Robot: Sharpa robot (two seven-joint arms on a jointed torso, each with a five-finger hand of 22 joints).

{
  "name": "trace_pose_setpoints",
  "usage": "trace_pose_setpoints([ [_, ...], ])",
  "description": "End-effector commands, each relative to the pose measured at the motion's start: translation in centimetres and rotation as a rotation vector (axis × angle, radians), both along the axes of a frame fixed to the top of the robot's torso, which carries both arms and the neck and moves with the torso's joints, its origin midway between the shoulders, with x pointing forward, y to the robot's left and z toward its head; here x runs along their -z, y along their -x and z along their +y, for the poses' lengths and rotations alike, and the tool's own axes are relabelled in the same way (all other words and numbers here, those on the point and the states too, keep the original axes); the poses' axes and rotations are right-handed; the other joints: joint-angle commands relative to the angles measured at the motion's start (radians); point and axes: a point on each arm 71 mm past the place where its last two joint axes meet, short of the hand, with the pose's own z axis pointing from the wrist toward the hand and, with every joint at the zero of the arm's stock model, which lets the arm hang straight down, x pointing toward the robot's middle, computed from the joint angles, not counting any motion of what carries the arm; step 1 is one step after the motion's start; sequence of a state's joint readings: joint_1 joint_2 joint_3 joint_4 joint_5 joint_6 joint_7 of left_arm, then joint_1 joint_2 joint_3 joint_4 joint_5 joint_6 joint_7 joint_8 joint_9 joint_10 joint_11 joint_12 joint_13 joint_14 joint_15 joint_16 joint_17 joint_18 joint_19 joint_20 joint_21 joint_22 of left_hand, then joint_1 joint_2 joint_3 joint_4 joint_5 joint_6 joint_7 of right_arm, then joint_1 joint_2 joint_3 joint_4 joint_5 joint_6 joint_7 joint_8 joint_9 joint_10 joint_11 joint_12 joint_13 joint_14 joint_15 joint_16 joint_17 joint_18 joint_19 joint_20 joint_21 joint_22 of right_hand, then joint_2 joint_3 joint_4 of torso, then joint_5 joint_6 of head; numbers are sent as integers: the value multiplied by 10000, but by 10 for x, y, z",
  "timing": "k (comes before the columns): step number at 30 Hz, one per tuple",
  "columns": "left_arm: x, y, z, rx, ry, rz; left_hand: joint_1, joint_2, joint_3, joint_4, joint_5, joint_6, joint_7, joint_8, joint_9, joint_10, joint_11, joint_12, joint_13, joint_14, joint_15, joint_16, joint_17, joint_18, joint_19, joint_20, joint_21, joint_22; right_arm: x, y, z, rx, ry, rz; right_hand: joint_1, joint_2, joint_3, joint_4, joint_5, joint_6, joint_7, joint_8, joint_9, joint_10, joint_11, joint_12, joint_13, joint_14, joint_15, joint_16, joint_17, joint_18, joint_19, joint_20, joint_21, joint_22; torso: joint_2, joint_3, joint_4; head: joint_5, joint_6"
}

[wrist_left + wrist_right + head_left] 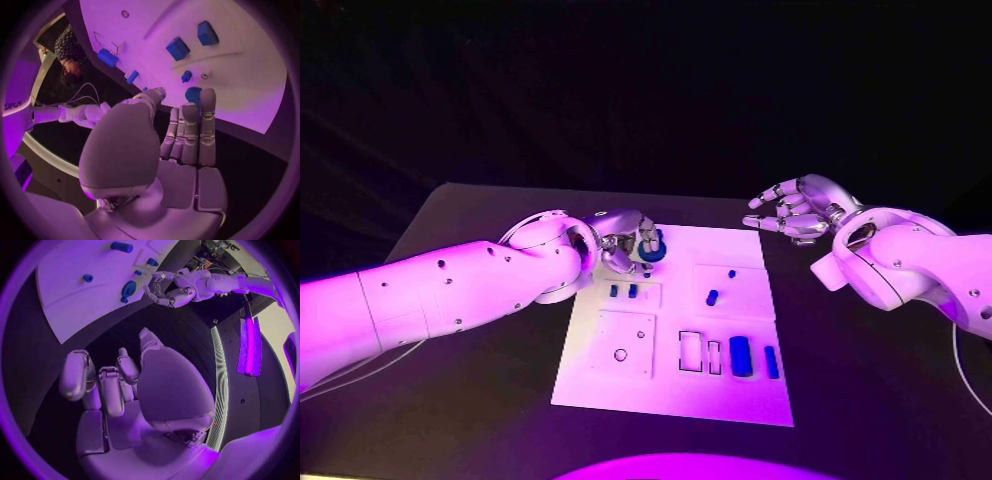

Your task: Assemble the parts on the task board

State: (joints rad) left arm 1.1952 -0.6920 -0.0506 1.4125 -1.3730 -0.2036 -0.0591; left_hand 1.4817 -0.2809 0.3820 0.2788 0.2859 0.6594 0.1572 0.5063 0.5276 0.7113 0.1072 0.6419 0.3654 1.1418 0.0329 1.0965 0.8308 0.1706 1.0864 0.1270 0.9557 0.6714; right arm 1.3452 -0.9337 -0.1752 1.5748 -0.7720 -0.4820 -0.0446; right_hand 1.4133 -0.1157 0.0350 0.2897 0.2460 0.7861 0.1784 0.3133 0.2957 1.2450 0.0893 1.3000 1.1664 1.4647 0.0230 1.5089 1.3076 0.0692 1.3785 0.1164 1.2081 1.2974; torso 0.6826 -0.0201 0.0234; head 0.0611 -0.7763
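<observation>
Left hand (629, 247) at board's 11 o'clock corner, fingers beside a round blue part (658, 243). Right hand (798, 208) hovers off the task board (675, 395) at 1 o'clock, empty, fingers loosely curled apart. Risk: thin pinch, part slips or tilts before seating.

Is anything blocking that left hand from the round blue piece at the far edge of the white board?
Nothing visible does. The left hand is already at the round blue part, fingers right beside it at the task board far edge; whether they touch, I cannot tell.
</observation>
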Motion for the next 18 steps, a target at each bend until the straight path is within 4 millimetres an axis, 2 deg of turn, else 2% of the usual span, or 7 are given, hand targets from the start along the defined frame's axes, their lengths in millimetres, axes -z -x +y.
trace_pose_setpoints([
  [1,1,1,-6,652,-692,-442,122,13,-91,-9,-26,-22,-22,-32,-49,-37,-2,-67,-63,94,-4,71,24,51,102,-10,86,95,-1,0,1,-131,1,-113,-45,9,46,-4,-25,-11,-33,45,-16,-65,12,-59,-8,649,-87,-59,948,189,-79,18,-56,-16,11,-3,-16,-17,10],
  [6,7,0,-9,732,-1225,-146,206,76,-237,51,-24,214,-78,28,-227,79,-36,-83,-267,115,-38,150,-105,45,130,-39,138,155,-1,0,2,-130,-9,-145,-45,9,46,-4,-25,-11,-33,45,-16,-65,12,-59,-8,649,-87,-59,948,189,-79,18,-56,-16,3,4,-12,-27,-8],
  [9,9,-1,-10,720,-1461,-15,231,108,-230,85,-27,531,-188,-27,-522,478,-117,-48,-508,485,-99,643,246,-71,519,-104,665,837,-1,0,2,-118,-22,-177,-30,13,62,-12,-23,-13,-34,52,-22,-87,10,-79,-36,644,-88,-69,930,196,-96,17,-96,-42,6,3,-9,-36,-16],
  [13,11,-3,-11,686,-1702,93,243,110,-204,77,-23,636,-226,-50,-621,556,-130,-70,-598,523,-128,734,252,-89,565,-119,756,946,-1,0,2,-100,-51,-225,-27,12,65,-13,-23,-13,-35,54,-23,-132,10,-117,-90,630,-88,-93,874,215,-138,17,-173,-99,2,0,2,-47,-29],
  [15,12,-3,-11,681,-1787,138,258,117,-181,73,-18,679,-242,-57,-658,585,-136,-80,-633,538,-137,774,267,-94,577,-127,785,982,-1,0,2,-95,-63,-245,-4,7,106,-10,-25,-31,-38,74,-44,-661,2,-610,-744,511,-97,-294,470,316,-393,12,-656,-437,1,-1,2,-54,-34],
  [18,13,-4,-12,688,-1864,180,276,117,-69,74,-10,840,-251,-117,-825,824,-160,-65,-756,738,-149,1077,505,-178,800,-131,1127,1426,-2,0,3,-91,-78,-269,1,0,129,-8,-24,-45,-42,87,-58,-779,-3,-753,-925,466,-104,-382,320,352,-486,6,-851,-570,-1,-2,-3,-56,-46],
])
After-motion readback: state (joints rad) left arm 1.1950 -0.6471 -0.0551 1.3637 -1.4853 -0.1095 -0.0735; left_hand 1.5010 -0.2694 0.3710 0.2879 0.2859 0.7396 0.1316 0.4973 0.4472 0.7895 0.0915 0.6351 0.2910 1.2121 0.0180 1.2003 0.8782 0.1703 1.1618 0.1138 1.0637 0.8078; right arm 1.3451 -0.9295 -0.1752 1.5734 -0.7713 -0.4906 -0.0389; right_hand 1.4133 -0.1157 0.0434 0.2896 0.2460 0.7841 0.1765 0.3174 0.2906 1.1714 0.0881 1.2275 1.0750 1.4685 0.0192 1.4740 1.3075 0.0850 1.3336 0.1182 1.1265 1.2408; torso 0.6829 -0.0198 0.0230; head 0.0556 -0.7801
